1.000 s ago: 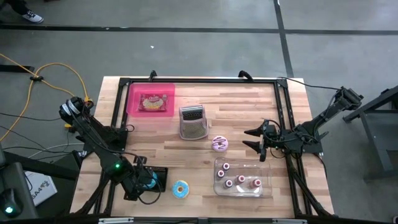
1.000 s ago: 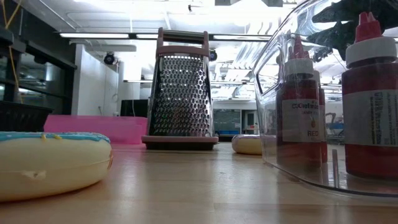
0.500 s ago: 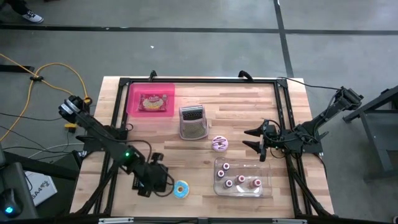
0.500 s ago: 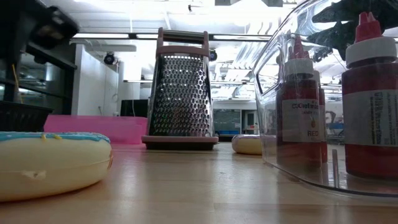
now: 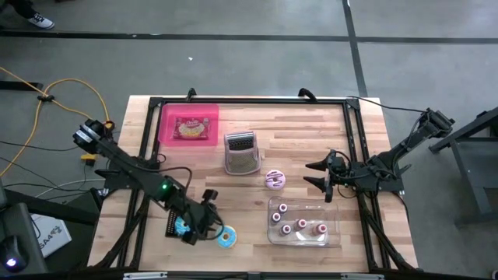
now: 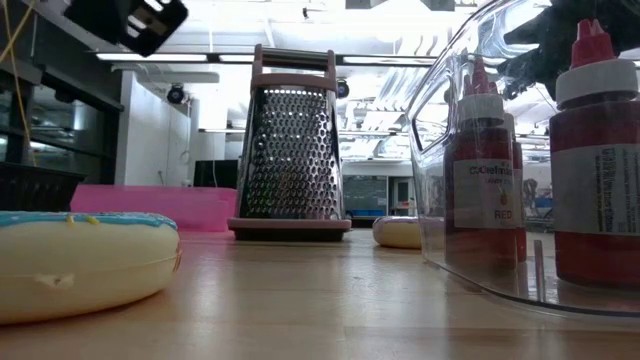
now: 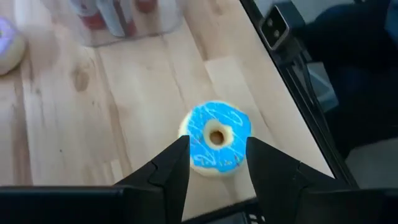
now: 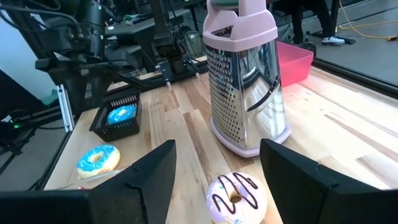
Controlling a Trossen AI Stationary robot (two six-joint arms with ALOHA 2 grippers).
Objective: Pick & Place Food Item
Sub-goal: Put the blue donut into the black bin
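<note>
A blue-iced donut (image 5: 226, 237) lies flat on the wooden table near its front edge; it also fills the left of the low view (image 6: 80, 262). My left gripper (image 5: 210, 224) hangs open just left of it and above it, tipped downward. In the left wrist view the donut (image 7: 215, 137) shows between and beyond the two fingers, untouched. A pink-iced donut (image 5: 275, 180) lies mid-table. My right gripper (image 5: 314, 175) waits open just right of it, above the table, with the pink-iced donut (image 8: 236, 199) below its fingers.
A black basket (image 5: 177, 225) with a blue item in it sits left of the blue donut. A metal grater (image 5: 242, 152) stands mid-table. A pink tray (image 5: 188, 124) with a food packet is at the far left. A clear bin (image 5: 305, 222) of bottles lies front right.
My left gripper has moved from over the black basket toward the table's right, to the blue donut, rising a little. It has rolled and tipped as it went. The basket now shows only partly uncovered. The right arm has kept still.
</note>
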